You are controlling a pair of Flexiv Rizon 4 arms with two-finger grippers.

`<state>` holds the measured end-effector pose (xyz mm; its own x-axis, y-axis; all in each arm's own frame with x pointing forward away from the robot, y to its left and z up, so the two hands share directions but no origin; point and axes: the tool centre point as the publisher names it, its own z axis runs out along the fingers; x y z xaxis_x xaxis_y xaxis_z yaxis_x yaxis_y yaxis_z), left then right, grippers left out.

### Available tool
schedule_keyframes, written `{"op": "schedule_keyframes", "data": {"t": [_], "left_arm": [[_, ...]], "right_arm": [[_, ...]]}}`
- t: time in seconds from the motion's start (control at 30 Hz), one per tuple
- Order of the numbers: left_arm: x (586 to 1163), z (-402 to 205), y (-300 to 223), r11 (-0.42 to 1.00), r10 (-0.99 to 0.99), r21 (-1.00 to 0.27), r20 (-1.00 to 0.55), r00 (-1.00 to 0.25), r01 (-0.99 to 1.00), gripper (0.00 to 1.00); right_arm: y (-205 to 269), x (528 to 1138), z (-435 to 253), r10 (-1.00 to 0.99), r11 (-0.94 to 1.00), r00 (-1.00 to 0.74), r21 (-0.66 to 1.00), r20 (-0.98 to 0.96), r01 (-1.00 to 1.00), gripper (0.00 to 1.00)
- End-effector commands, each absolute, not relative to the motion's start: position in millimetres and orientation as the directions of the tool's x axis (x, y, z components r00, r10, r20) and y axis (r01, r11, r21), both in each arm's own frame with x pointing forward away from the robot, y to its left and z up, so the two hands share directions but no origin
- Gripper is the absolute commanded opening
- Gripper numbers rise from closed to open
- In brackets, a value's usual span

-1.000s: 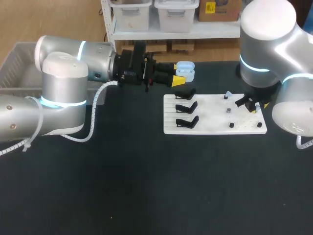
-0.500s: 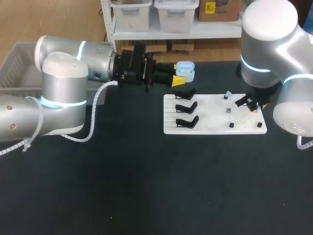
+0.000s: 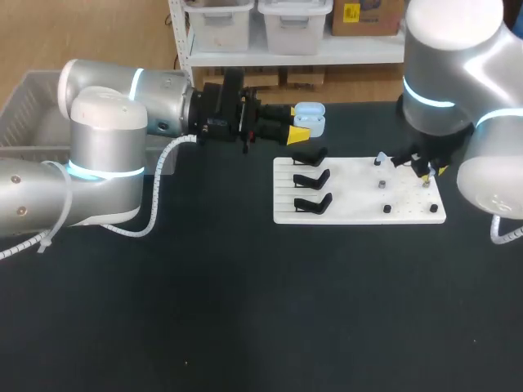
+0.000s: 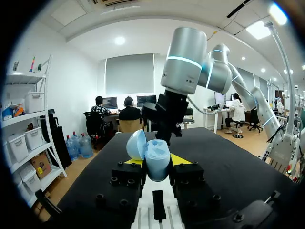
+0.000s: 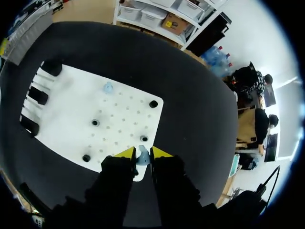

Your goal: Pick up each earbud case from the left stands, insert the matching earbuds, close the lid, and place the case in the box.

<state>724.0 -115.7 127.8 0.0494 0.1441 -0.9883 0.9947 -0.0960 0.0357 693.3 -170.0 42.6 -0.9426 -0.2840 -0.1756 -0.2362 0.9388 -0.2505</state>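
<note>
The right end effector (image 5: 142,153) pinches a pale-blue earbud (image 5: 143,157) and has lifted slightly from the white board (image 5: 121,112). The left end effector (image 4: 156,162), unmoved, clamps the open case (image 4: 157,168) above the worktop (image 3: 245,310), seemingly ready for insertion.

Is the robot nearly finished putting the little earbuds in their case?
Not yet. Done: the case is off the stands, lid open, gripped by the left claw. In hand: the right claw pinches one earbud. Left: the second earbud sits on the white board; then closing the lid and the box.
</note>
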Motion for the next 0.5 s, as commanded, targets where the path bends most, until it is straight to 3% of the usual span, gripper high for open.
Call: {"op": "schedule_keyframes", "data": {"t": [0.03,0.5], "left_arm": [[724.9,127.3,-115.9,-0.097,0.145,0.035,-0.988,0.049,0.995,0.00],[724.9,127.3,-115.9,-0.097,0.145,0.035,-0.988,0.049,0.995,0.00]], "right_arm": [[-160.8,679.8,75.6,-0.245,0.951,-0.954,-0.235,-0.175,-0.201,0.00],[-104.5,651.4,112.2,0.044,0.996,-0.976,-0.066,-0.212,0.060,0.00]]}}
